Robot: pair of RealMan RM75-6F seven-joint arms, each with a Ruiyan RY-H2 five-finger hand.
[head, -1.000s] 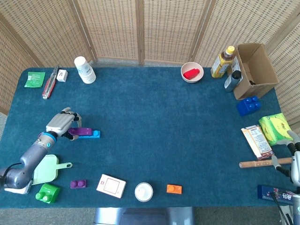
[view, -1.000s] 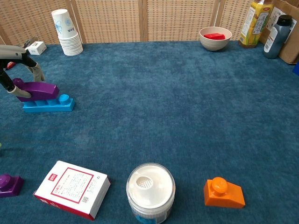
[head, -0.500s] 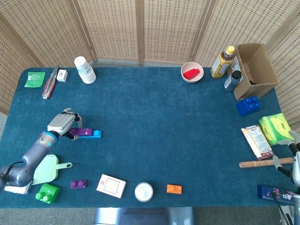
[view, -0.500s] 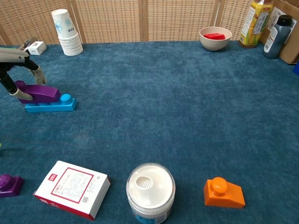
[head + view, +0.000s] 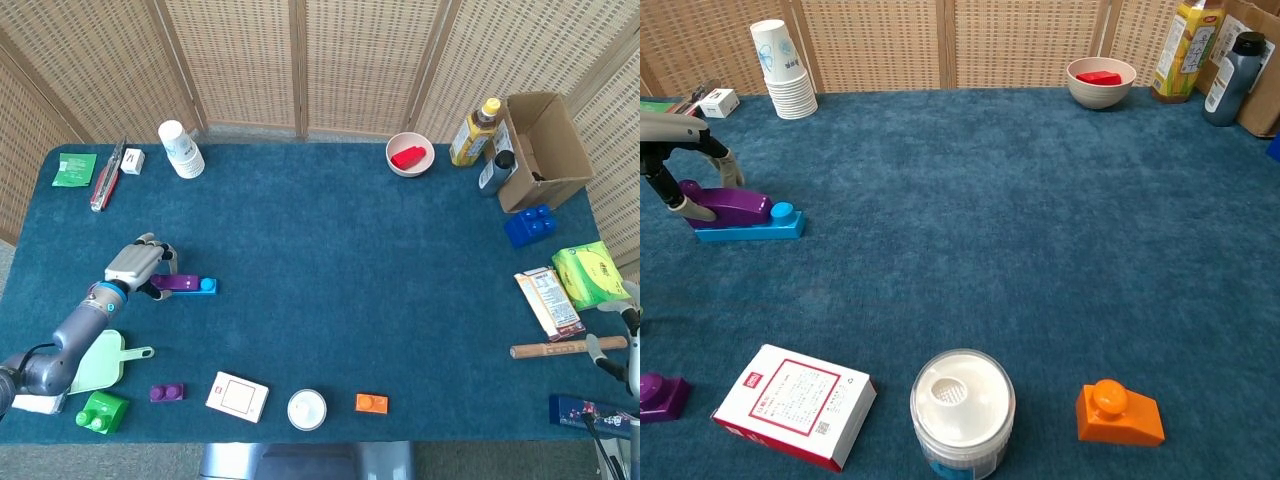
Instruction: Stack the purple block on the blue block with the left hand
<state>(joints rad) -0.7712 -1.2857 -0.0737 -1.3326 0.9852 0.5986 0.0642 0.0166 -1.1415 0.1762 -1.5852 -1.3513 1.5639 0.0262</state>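
In chest view, purple block (image 5: 732, 206) sits flush on blue block (image 5: 752, 228).

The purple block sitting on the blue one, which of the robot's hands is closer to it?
Left. The left hand has its fingers on the purple block, which lies on the blue block. The right hand is far off at the table's opposite edge.

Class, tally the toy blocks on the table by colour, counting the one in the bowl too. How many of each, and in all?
Purple: 2, stacked purple block, loose purple block
Blue: 2, flat blue block, dark blue block
Green: 1, green block
Orange: 1, orange block
Red: 1, red block
Total: 7
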